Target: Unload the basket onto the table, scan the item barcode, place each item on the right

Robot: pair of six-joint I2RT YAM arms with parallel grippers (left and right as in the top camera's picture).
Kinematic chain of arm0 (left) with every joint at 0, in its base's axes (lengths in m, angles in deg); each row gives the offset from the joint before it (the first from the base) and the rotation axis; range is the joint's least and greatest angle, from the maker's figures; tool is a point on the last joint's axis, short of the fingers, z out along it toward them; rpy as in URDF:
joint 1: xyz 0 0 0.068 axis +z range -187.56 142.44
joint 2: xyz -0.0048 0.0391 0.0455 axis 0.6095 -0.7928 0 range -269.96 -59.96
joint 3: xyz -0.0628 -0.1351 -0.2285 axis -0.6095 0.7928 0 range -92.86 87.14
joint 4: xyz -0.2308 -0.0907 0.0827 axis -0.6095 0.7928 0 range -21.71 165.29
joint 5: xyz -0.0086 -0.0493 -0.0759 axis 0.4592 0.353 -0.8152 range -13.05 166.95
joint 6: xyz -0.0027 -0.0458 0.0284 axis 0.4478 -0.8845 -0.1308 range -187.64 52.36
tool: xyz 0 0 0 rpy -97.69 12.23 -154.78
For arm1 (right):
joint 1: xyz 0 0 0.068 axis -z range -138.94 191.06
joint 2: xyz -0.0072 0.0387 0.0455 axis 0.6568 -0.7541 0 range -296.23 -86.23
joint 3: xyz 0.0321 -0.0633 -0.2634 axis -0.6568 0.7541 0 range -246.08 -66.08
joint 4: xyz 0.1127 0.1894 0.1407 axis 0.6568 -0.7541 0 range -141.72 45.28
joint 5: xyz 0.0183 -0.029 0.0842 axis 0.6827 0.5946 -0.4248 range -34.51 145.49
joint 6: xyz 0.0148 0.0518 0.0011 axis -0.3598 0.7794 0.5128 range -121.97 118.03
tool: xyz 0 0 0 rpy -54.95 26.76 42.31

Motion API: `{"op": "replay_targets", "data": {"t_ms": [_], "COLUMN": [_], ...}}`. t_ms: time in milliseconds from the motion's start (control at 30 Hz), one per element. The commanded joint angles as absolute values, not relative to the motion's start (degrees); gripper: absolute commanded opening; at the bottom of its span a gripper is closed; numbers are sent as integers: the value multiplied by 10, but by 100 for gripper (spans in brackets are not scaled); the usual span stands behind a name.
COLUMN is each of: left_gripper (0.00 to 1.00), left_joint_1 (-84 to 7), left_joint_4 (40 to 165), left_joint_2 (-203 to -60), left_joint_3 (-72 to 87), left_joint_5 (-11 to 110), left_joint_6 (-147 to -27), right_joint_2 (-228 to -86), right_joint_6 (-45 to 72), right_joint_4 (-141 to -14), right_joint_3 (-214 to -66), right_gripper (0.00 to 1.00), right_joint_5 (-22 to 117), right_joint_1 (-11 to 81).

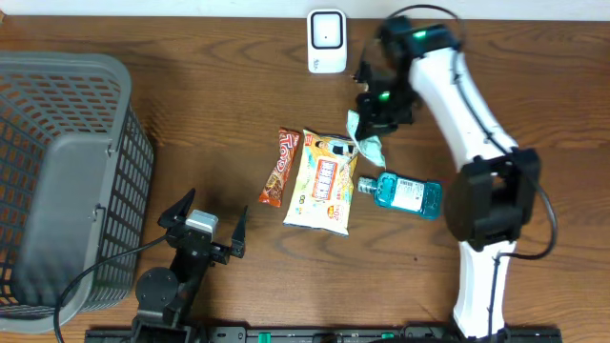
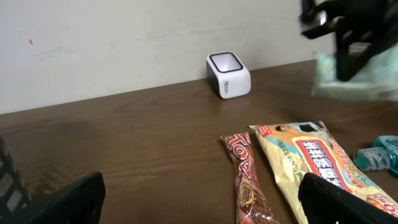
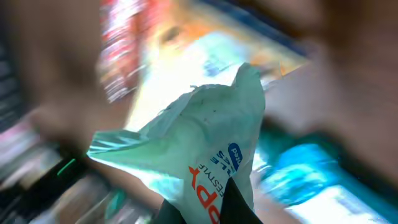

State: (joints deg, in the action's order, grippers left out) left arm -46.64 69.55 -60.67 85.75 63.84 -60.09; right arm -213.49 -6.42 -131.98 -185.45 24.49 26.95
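Pale green packet [image 3: 199, 130] in right gripper [image 1: 374, 116]

The overhead camera looked straight down on the desk [image 1: 210, 86]. The left wrist camera sat low near the near edge, facing the far edge, sharing the scanner [image 1: 326, 40] and snack bag [image 1: 324, 181] with overhead. The right wrist camera framed the green pouch [image 3: 205, 137] closely.

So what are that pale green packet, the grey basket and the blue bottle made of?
The pale green packet: probably thin plastic film, slightly glossy; it crumples and folds. The grey basket: looks like moulded plastic, matte, with open grid walls. The blue bottle: likely clear plastic, glossy; blue liquid seems to show through.
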Motion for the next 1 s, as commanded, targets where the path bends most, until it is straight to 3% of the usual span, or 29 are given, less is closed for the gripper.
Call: {"op": "replay_targets", "data": {"t_ms": [0,267,400,700,967], "left_gripper": [99,99,99,99,99], "left_joint_1": [-468,-468,-468,-468,-468], "left_joint_4": [713,713,713,713,713], "left_joint_2": [-606,-606,-606,-606,-606], "left_joint_3": [868,868,868,868,868], "left_joint_5": [637,637,637,637,637], "left_joint_6": [-595,-595,-595,-595,-595], "right_joint_2": [-2124,-2123,-2123,-2123,-2123], "right_joint_6": [-225,-236,-186,-146,-146], "right_joint_4": [-1352,-1422,-1422,-1422,-1422], "right_joint_3": [-1848,-1832,-1818,-1813,-1811], "right_gripper": [1,2,2,1,1], "right_joint_5": [-14,-210,-317,-329,-285], "right_joint_1": [294,288,256,170,154]}}
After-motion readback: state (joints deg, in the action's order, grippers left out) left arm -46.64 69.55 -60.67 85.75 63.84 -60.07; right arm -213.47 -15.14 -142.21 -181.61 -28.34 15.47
